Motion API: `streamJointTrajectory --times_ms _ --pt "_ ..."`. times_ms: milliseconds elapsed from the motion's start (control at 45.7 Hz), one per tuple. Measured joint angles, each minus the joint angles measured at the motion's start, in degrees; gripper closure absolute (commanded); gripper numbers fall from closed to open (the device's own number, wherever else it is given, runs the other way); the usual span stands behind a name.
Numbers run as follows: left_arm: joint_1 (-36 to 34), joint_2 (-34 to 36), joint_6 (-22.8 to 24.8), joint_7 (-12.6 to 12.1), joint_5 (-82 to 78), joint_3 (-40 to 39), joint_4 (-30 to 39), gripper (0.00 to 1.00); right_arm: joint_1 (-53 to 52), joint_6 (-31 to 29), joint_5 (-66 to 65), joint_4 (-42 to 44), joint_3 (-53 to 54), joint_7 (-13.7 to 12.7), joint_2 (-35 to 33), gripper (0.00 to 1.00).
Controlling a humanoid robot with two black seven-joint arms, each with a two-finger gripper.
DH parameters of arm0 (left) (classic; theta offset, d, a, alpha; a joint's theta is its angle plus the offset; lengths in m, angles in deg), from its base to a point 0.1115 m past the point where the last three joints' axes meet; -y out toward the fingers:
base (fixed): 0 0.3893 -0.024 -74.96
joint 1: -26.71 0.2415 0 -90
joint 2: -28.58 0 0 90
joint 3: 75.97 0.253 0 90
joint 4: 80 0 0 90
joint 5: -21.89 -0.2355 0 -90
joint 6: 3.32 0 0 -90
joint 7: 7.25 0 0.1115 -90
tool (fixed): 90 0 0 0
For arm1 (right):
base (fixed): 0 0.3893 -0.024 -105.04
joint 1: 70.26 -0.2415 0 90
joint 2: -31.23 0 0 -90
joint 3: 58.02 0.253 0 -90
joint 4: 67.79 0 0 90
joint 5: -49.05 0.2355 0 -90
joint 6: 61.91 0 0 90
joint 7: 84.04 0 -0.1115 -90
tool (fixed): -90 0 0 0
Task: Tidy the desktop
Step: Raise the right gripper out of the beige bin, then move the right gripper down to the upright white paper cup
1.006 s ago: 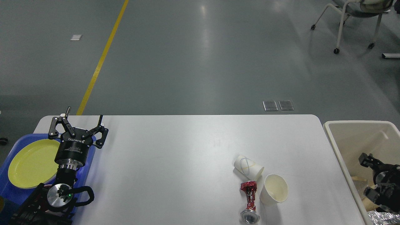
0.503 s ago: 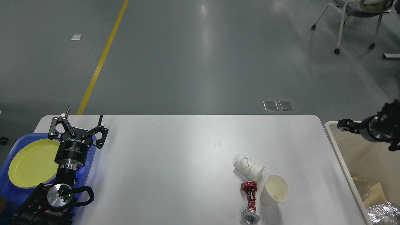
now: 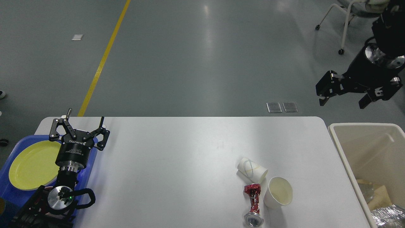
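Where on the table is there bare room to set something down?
The table is bare across its middle, from the left pincer by the blue tray over to the paper cups. It is crowded near the front right: two cups and a crushed can lie together, beside the bin.

A grey, glossy floor (image 3: 202, 57) fills the room beyond the table, catching pale overhead light in a streak toward 12 o'clock. A yellow line (image 3: 102, 58) runs diagonally from 12 toward 9 o'clock, with a small white patch (image 3: 77, 37) on the floor to its left. Two metal floor plates (image 3: 282, 106) sit side by side near centre-right. At 1 o'clock stands what appears to be a wheeled chair (image 3: 346, 19), white-framed, partly cut off
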Motion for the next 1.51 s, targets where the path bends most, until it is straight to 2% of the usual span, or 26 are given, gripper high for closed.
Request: streamJointTrajectory --times_ms 284,328,700,963,1006,1291,1510 --pt "0.00 0.00 0.00 0.07 0.00 0.00 0.00 0.04 -18.80 -0.79 5.33 -18.93 1.09 -0.08 2.83 0.00" --pt "0.00 0.01 0.00 0.07 0.00 0.00 0.00 0.04 -19.65 -0.80 5.94 -19.68 1.11 -0.09 2.77 0.00" --pt "0.00 0.04 -0.02 -0.01 0.00 0.00 0.00 0.04 -17.70 -0.80 6.88 -20.36 1.13 -0.10 2.95 0.00" --pt "0.00 0.03 -0.02 -0.03 0.00 0.00 0.00 0.04 -8.89 -0.46 6.73 -20.22 3.02 -0.03 3.97 0.00" --pt "0.00 0.04 -0.02 -0.03 0.00 0.00 0.00 0.04 -7.14 0.43 6.73 -20.22 3.23 -0.05 4.21 0.02" --pt "0.00 0.03 -0.02 -0.03 0.00 0.00 0.00 0.04 5.88 11.92 6.65 -20.14 5.47 -0.16 4.68 0.02" --pt "0.00 0.03 -0.02 -0.02 0.00 0.00 0.00 0.04 18.28 23.24 6.46 -19.24 6.81 -0.26 5.10 0.01"
